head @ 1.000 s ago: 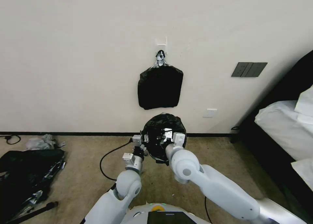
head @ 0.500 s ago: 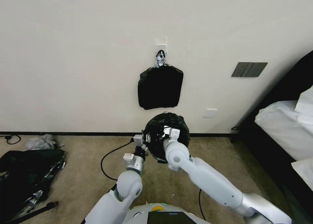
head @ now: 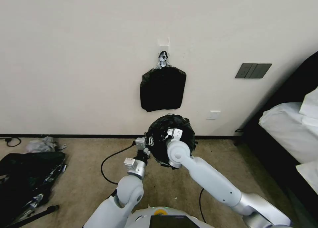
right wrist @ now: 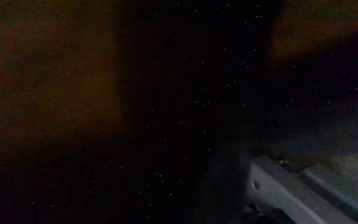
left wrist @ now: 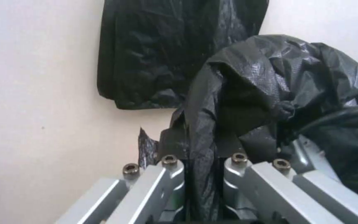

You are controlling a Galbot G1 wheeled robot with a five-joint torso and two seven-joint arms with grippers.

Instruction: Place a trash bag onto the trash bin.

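Observation:
The glossy black trash bag [head: 175, 127] is held open in the air in front of the wall, bulging round. My left gripper [head: 149, 142] is at the bag's left edge. In the left wrist view it [left wrist: 204, 177] is shut on a pinched fold of the trash bag [left wrist: 270, 81]. My right gripper [head: 173, 134] reaches into the bag's mouth from the front, and the right wrist view is almost black from the plastic around it. The trash bin is hidden.
A flat bundle of black bags [head: 162, 88] hangs from a wall hook just above. A dark heap [head: 28, 175] lies on the carpet at the left, a black cable [head: 107, 163] loops near my left arm, and a bed [head: 291, 128] stands at the right.
My right arm has pushed deeper into the bag and its elbow has swung left. The bag has spread a little wider to the right. The left gripper has stayed put.

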